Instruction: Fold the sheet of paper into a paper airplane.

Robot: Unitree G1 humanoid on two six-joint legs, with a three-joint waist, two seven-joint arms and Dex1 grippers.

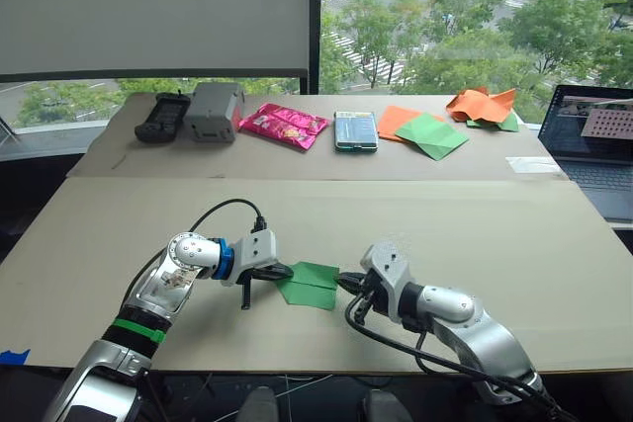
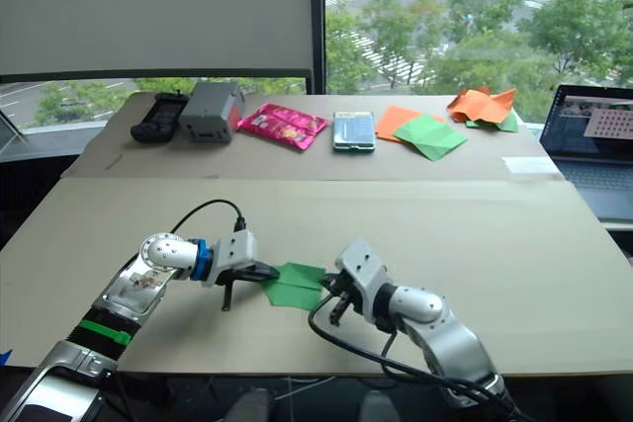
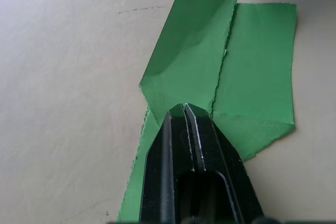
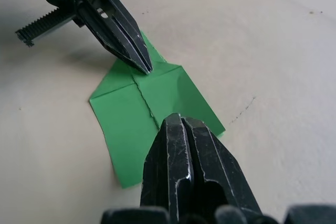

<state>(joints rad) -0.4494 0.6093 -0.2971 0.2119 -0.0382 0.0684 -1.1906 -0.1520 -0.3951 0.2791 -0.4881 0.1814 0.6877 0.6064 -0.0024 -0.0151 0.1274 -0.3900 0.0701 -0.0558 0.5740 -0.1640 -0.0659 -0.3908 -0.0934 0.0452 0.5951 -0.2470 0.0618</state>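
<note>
while folded sheet of paper (image 1: 312, 284) lies flat, left hand (image 4: 143, 65) and right hand (image 4: 181, 121) press opposite edges.

The thin bright green sheet of paper (image 1: 311, 285) lies flat on the tan cardboard tabletop near its front edge, partly folded into a squat pointed shape; two flaps are turned in so their edges meet along a slightly ragged centre seam, one flap lifting a little off the layer beneath. Its corner tip points toward the robot's left; the opposite end is blunt and straight-edged.
</note>
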